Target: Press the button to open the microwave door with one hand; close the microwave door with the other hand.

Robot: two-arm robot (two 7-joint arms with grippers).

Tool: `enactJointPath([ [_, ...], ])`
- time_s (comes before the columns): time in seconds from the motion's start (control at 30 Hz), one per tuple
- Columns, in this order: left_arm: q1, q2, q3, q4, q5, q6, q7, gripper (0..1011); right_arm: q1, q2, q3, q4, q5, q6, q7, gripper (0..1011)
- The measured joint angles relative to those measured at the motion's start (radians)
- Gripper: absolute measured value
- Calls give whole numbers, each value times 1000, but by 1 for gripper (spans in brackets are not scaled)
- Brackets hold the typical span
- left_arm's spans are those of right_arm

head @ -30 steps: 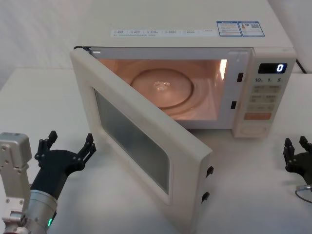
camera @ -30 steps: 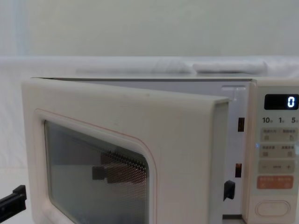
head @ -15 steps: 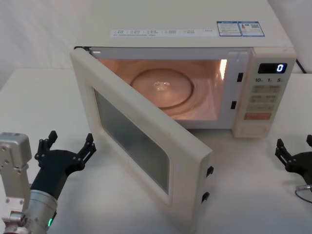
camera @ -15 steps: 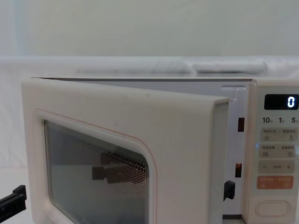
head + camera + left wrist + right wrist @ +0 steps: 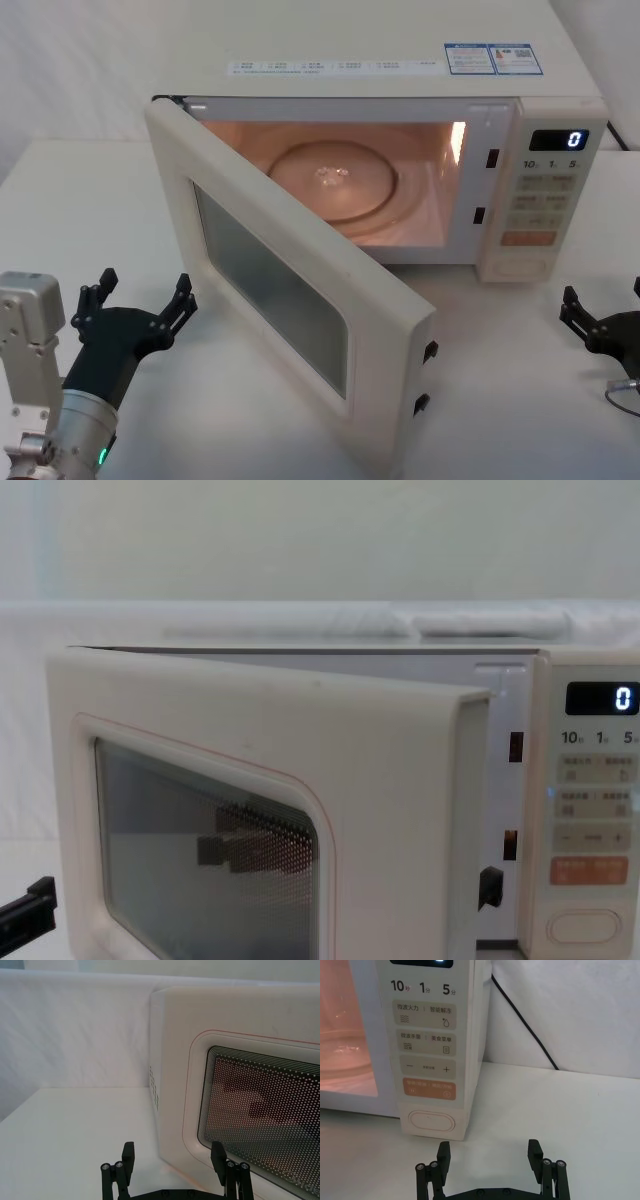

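the microwave door (image 5: 290, 300) stands swung out toward the near left, and the lit cavity behind it shows. the left gripper (image 5: 135, 300) waits near its outer face, fingers apart. the right gripper (image 5: 490, 1157), fingers apart, sits near right of the button (image 5: 432, 1122), not touching.

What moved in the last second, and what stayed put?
The black right gripper stayed in place and spread its fingers; it holds nothing and stands apart from the wide cream pill-shaped button. The big cream microwave door with its dark mesh window stayed swung open, and the black left gripper stayed open beside it.
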Motion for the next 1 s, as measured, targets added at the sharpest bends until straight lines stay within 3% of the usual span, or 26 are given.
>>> enactJointPath([
  [1.0,0,0,0,0,0,0,0,1001,0,0,0,0,0,0,0,1002],
])
